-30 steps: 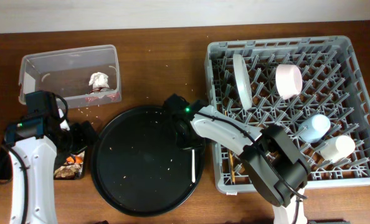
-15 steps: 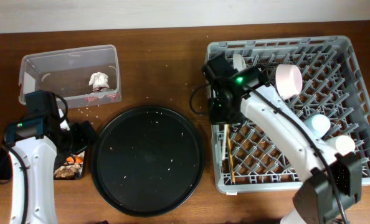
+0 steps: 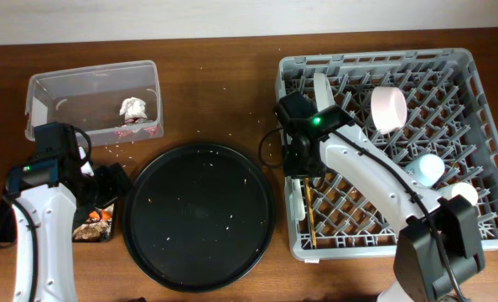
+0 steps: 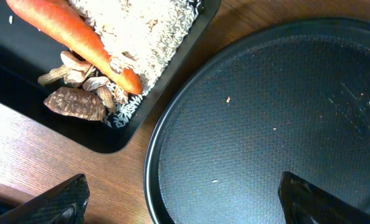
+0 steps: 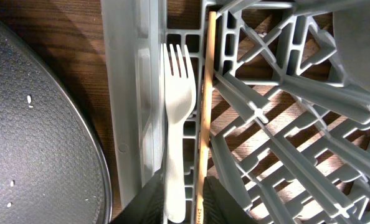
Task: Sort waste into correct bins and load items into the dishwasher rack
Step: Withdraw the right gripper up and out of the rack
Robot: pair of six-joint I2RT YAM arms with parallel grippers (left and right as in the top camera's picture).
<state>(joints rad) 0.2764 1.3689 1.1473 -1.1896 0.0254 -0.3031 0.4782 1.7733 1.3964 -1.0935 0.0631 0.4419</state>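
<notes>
Grey plastic dishwasher rack (image 3: 484, 75) at the right of the wooden table (image 3: 224, 101); in it, a white plate (image 3: 323, 96) upright between pegs near the left wall, a white bowl (image 3: 389, 109) on its side just to the right of the plate, a light blue cup (image 3: 425, 170) and a small white cup (image 3: 459, 197) lying toward the right edge, and a thin wooden chopstick (image 3: 310, 214) along the left side. Right gripper (image 5: 185, 183) over the rack's left wall; the white plastic fork (image 5: 177, 106) lies lengthwise against that wall, tines pointing away from the gripper, beside the chopstick; its handle passes between the two fingers, which stand narrowly apart, but whether they press on it cannot be told. Large round black tray (image 3: 199, 218) in the centre, bearing only scattered specks. Clear rectangular tub (image 3: 64, 92) at upper left, with the crumpled white paper wad (image 3: 134, 109) and red bits inside. Shallow black tray (image 4: 110, 137) at lower left, largely under the left arm in the overhead view; it holds the orange carrot piece (image 4: 73, 37), white rice grains (image 4: 141, 31) and some brown shell-like pieces (image 4: 73, 102). Left gripper (image 4: 182, 186) above the gap between the shallow tray and the round tray, its fingers spread wide and holding nothing.
</notes>
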